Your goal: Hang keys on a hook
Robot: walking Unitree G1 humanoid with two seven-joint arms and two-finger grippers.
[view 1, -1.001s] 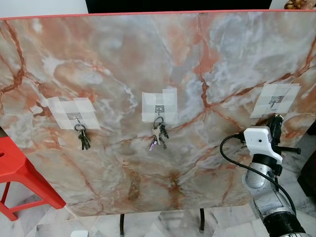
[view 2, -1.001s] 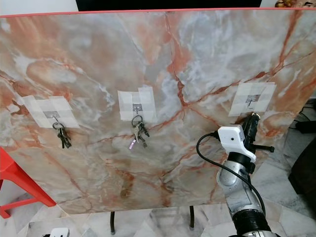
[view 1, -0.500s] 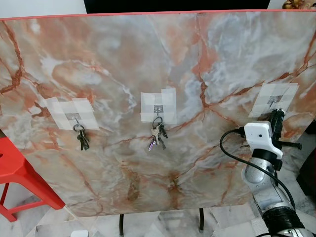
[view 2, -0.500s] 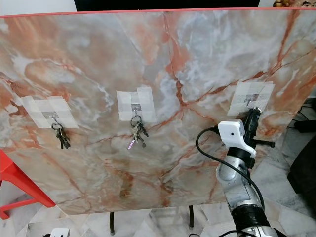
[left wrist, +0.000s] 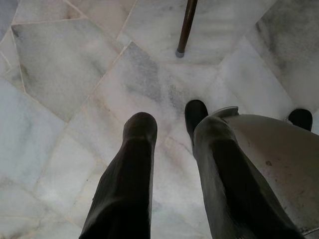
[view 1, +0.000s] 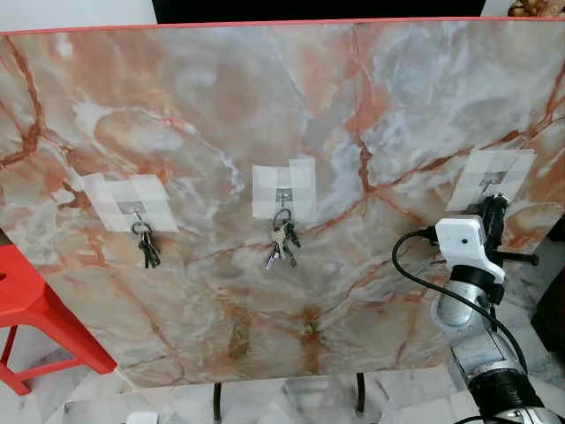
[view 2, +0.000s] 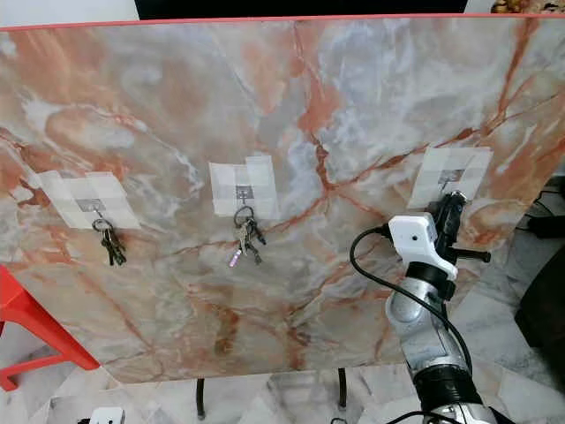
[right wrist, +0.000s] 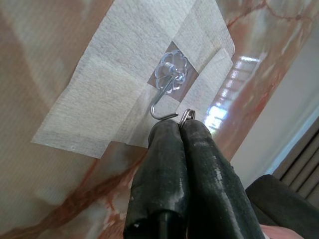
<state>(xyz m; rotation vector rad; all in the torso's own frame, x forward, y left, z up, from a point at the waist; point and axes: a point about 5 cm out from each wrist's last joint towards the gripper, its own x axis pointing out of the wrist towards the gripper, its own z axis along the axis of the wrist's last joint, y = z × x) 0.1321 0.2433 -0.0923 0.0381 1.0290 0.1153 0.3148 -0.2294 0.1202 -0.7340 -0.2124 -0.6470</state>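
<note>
While the marble board [view 1: 291, 115] spans the head views, the right hand [view 1: 494, 209] sits at right of centre, fingers pressed together on a key ring [right wrist: 187, 115]. That ring lies just beside the taped hook [right wrist: 164, 102], lower right of it in the wrist view. The left hand [left wrist: 172, 132], fingers apart, hangs over the floor [left wrist: 60, 74].

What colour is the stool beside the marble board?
The stool is red; the left eye view shows it best.

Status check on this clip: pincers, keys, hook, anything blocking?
Right pincer shut on key ring, just beside the right hook, ring not yet over it. Left pincer open, idle above the floor. Other two hooks already carry keys. Nothing blocking.
</note>
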